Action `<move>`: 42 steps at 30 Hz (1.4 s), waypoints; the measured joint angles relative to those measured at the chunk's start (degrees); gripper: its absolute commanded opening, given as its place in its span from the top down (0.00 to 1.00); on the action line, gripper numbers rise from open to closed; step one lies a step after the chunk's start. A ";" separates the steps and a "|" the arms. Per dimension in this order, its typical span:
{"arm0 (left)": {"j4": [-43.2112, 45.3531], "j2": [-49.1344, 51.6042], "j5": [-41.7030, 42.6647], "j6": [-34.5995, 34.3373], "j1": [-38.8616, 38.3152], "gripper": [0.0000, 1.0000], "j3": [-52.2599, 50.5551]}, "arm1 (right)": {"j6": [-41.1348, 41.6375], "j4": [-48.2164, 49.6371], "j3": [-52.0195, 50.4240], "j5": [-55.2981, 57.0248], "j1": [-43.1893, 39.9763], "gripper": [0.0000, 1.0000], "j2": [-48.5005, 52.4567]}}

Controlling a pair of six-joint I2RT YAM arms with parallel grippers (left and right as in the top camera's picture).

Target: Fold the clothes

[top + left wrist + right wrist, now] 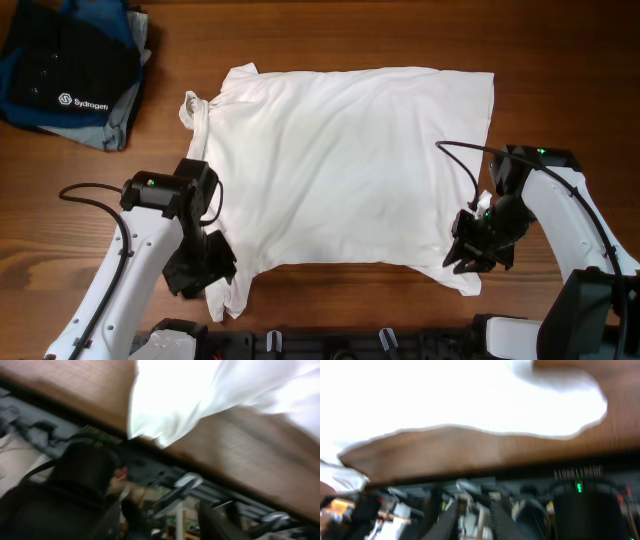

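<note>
My left arm (108,288) rises from the near left corner, its white forearm slanting inward to a dark wrist joint. From there my left gripper (205,268) turns back toward the near edge. My right arm (568,208) climbs the right side, bends at the elbow and folds inward, with my right gripper (472,255) pointing down and leftward. Both pairs of jaws are parted. From above they are dark lumps, and both wrist views are blurred.

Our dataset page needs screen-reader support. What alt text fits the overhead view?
A white garment lies spread out on a wooden table. The left tool and right tool are at its two near corners; a dark folded stack lies far left.
</note>
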 measured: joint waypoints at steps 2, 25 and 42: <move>5.55 0.00 1.75 0.22 0.00 0.74 -0.11 | 0.07 2.67 0.00 -0.52 0.00 0.61 0.00; 59.74 1.62 9.73 3.28 0.00 0.81 -0.20 | -6.49 23.65 20.17 -1.36 0.00 0.41 0.00; 65.94 26.69 3.50 9.55 2.67 0.73 20.20 | -12.63 33.73 30.62 0.24 0.00 0.39 7.98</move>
